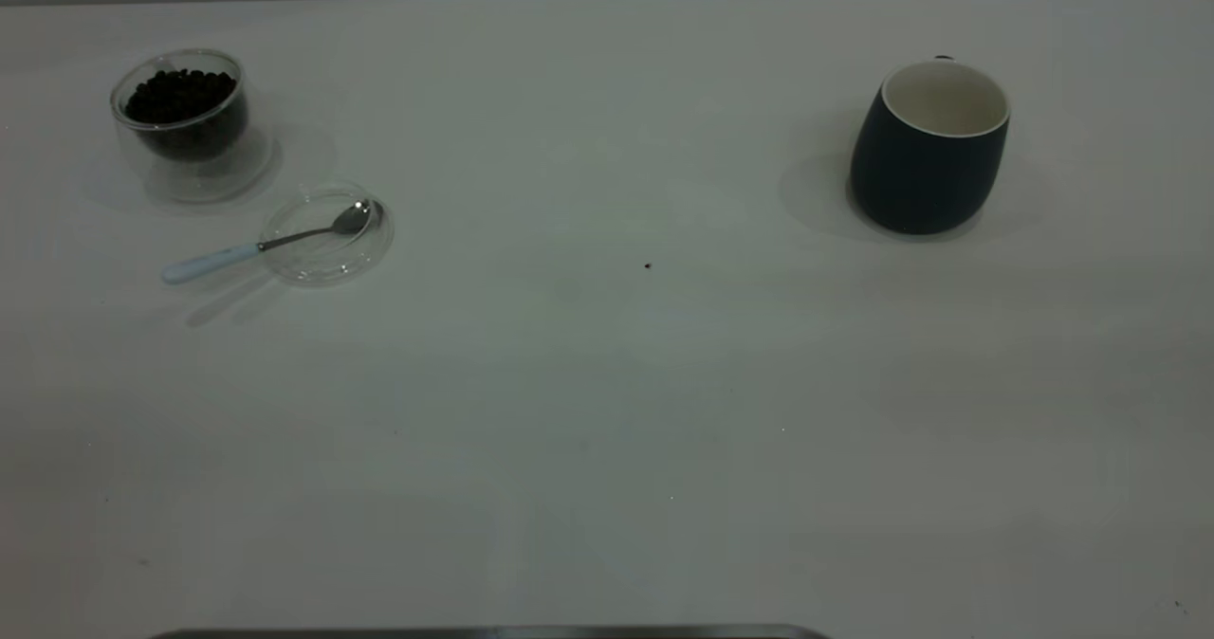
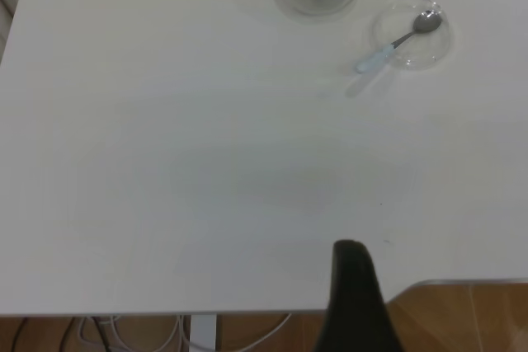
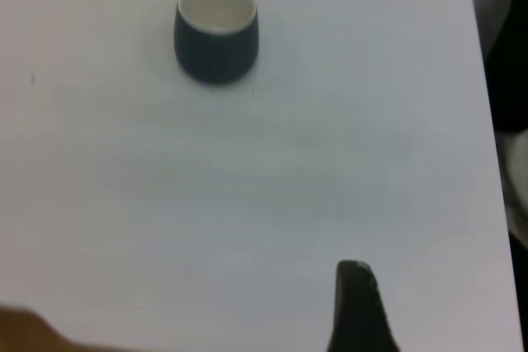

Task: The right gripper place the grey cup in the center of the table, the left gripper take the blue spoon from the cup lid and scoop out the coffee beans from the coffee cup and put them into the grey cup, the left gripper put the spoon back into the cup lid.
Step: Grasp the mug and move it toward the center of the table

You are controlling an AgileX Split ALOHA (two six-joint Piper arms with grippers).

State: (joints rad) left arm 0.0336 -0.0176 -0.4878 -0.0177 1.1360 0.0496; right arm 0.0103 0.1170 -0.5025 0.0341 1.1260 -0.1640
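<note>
1. Spreading across nearly the whole exterior view is the white surface (image 1: 607, 411), marked by a few tiny dark specks.
2. At the upper right of that view stands the grey cup (image 1: 928, 151), upright, dark slate outside and white inside, with nothing in it; its small handle peeks out behind the rim.
3. At the upper left sits the coffee cup (image 1: 187, 127), clear double-walled glass, holding a heap of dark coffee beans (image 1: 180, 96).
4. Just below and right of it lies the cup lid (image 1: 327, 233), a flat clear disc, apart from the glass cup.
5. The blue spoon (image 1: 266, 243) rests with its shiny bowl in the lid and its pale handle sticking out over the rim toward the lower left.
6. One dark finger of the left gripper (image 2: 356, 298) and of the right gripper (image 3: 356, 307) shows low in each wrist view, above the near edge of the surface, well away from everything; I cannot tell whether either pair of fingers is apart or together.
</note>
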